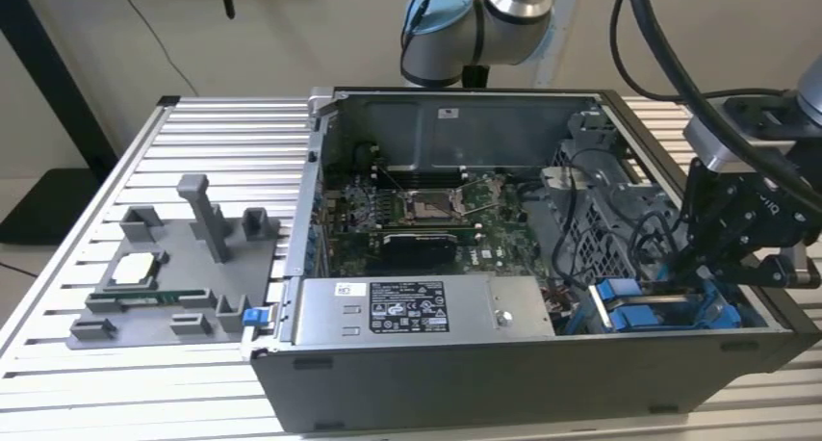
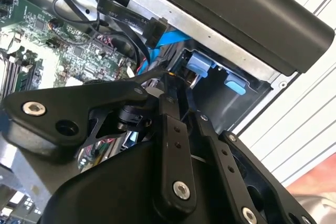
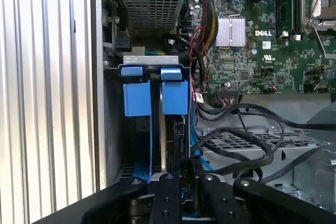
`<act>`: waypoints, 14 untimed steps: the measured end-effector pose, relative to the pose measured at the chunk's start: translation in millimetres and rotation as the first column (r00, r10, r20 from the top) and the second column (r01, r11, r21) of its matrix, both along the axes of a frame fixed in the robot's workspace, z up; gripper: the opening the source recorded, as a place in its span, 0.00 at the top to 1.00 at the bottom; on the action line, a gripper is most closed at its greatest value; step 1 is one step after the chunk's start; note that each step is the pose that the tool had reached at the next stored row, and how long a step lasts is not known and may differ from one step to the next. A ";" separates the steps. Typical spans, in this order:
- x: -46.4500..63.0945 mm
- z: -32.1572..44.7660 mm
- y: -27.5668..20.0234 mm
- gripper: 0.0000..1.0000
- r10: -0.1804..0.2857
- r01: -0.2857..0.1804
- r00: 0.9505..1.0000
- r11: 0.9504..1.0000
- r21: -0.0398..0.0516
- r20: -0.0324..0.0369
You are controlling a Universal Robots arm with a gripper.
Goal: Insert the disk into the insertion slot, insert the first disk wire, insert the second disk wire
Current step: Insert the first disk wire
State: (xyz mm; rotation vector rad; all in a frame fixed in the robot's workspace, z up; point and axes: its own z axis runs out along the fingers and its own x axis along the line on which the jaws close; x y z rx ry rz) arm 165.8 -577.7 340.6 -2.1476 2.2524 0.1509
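Beside the power-supply box (image 1: 424,311), at the case's corner, the gripper (image 3: 178,169) reaches down into the insertion slot (image 3: 152,62). Its fingers are drawn close together and seem to pinch a disk wire's connector at the side of the disk (image 3: 173,137), which stands on edge inside the slot, below two blue tabs (image 3: 174,95).

The main risk, as I judge it, is jamming. If the connector goes in slightly tilted, it could bind in its socket. The black cables (image 3: 247,140) looping just beside the slot, on its side toward the motherboard, could catch a finger or slip under the disk.

The gripper's own body hides the fingertips, so the contact itself is not visible. I cannot tell how deep the disk sits or whether it has latched, and its connector end is hidden.
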 end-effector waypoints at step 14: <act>0.0 -10.8 0.0 0.00 0.000 0.000 1.000 1.000 0.006 0.003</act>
